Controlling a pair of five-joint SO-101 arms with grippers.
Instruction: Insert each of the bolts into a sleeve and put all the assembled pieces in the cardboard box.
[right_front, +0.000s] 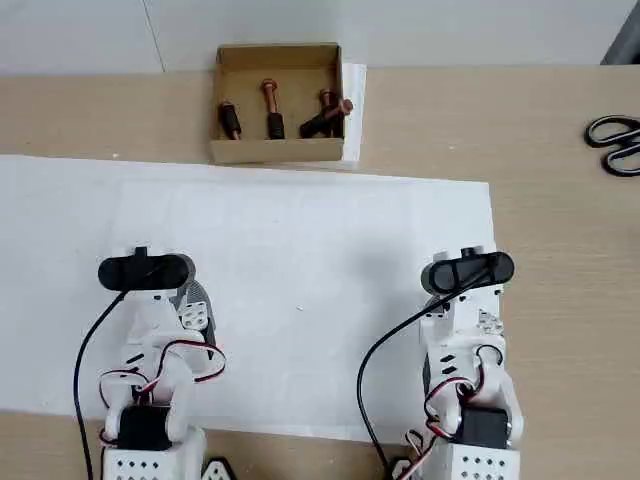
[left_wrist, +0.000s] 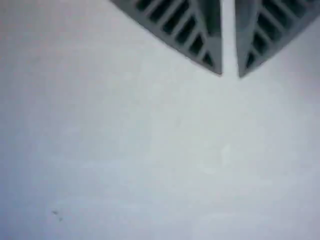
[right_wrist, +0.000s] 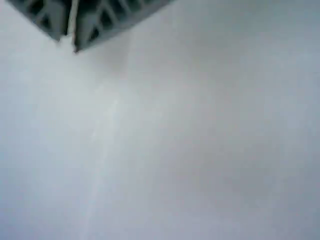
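Left gripper (left_wrist: 229, 75): jaws drawn together to a narrow slit, holding nothing. The right gripper (right_wrist: 67, 45) is likewise closed and empty. Both hang over the white sheet (right_front: 300, 280). The assembled pieces (right_front: 272, 112), copper bolts in dark sleeves, lie inside the cardboard box (right_front: 280, 150) at the sheet's far edge, well apart from both arms. I judge the task complete, so the next move calls for no grasp. The high view gives me the box, table (right_front: 540, 120) and scissors (right_front: 615, 143); the wrist views give the fingertips over the paper.

The wooden table (right_front: 540, 130) bears a white sheet (right_front: 300, 260); cardboard box (right_front: 275, 151); scissors (right_front: 615, 145).
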